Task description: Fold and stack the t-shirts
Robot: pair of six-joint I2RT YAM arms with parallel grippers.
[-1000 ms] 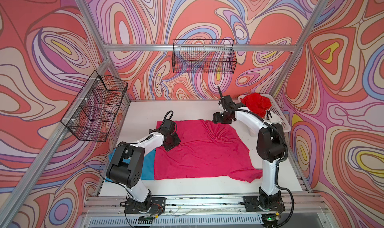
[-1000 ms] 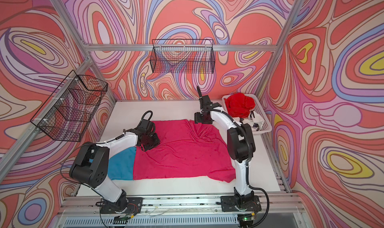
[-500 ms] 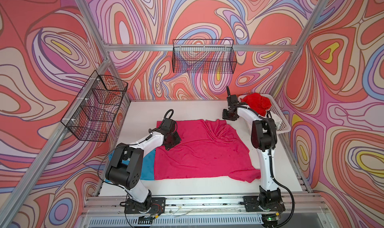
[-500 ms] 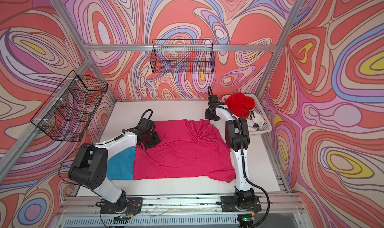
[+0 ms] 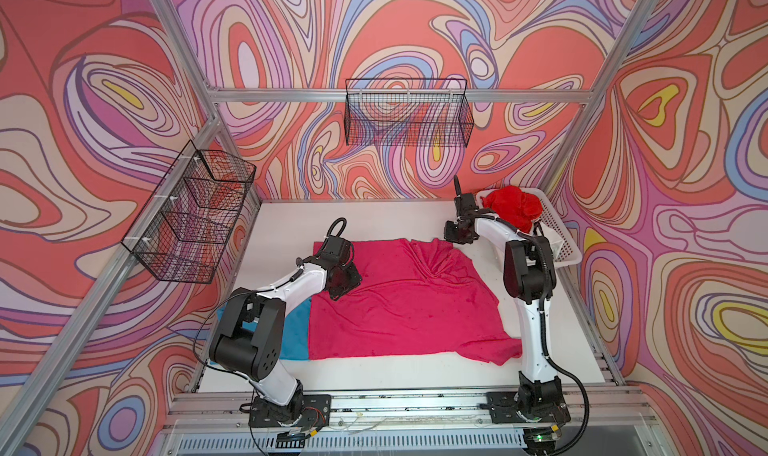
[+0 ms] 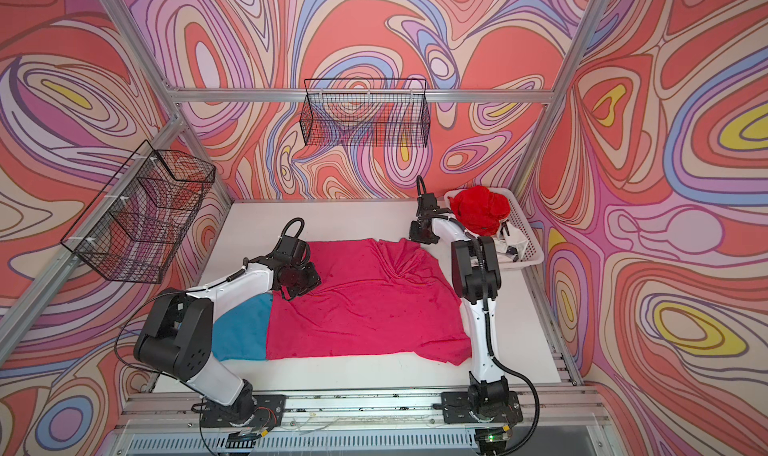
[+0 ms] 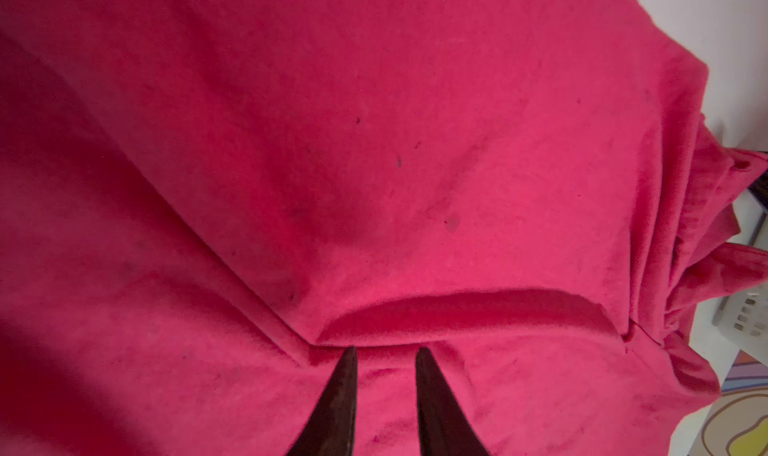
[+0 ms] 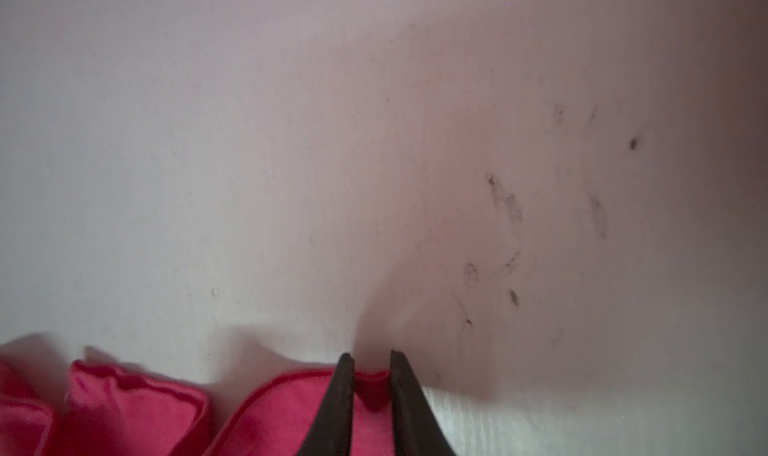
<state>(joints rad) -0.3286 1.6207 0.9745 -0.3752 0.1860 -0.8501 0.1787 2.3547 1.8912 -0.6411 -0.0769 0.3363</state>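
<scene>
The magenta-pink cloth t-shirt (image 5: 399, 300) is spread across the white surface (image 5: 374, 213); its left side is below the parted left fingers (image 7: 340, 400), its far-right hem between the closing right fingers (image 8: 343, 400) (the body lies nearward).

No text, label, brand, number or sign is showing legibly in any view. In a top view, at the right of the frame, the white t-shirt (image 6: 510, 245) lying in the basket (image 6: 524, 263) is carrying black marks, but these are appearing too small to be read as letters or figures.
</scene>
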